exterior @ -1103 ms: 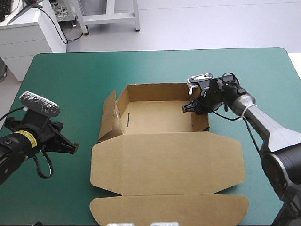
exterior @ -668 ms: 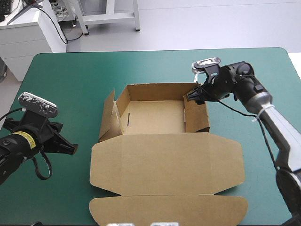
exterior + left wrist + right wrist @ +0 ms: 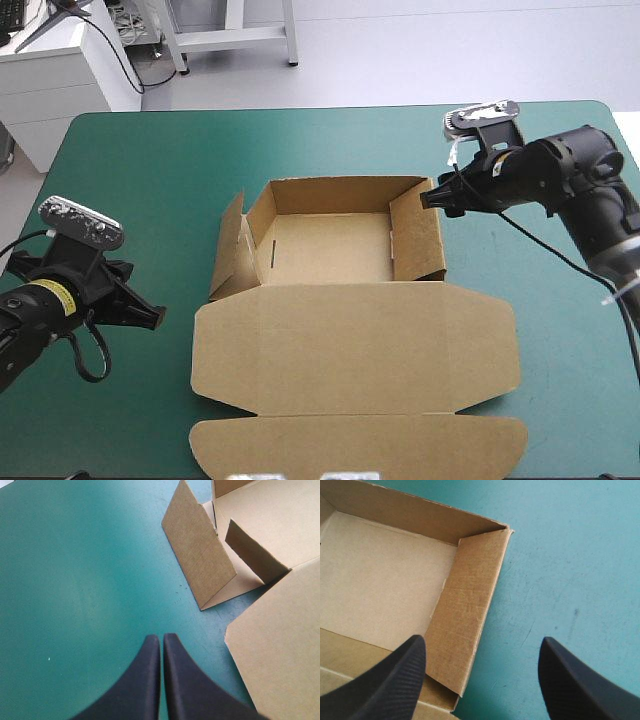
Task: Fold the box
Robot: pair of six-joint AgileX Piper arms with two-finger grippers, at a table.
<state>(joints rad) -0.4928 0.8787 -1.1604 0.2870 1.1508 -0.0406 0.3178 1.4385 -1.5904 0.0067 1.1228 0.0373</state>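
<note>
High view, entry one: box [image 3: 350,340], brown board, at the middle of the teal-green cover [image 3: 150,170]. The tray part lies toward the far edge. Its far wall and right wall are upright, and its left wall leans outward with the end flap loose. The lid lies flat toward the near edge, with the tuck flap at the table's near edge.

Entry two: right gripper [image 3: 430,197], just outside the tray's far right corner, tips toward the right wall. From here I cannot tell whether they touch the board. In the right wrist view I see the black fingers spread wide (one over the tray side, one over bare cover). The upright right wall of the box [image 3: 465,605] shows in the gap between and ahead of them.

Entry three: left gripper [image 3: 152,316], high over the cover near the table's left edge, apart from the box. In the left wrist view I see its gripper [image 3: 161,647] pressed together into one pointed arch over bare cover. The leaning left wall of the box [image 3: 200,560] is ahead and off to one side.
</note>
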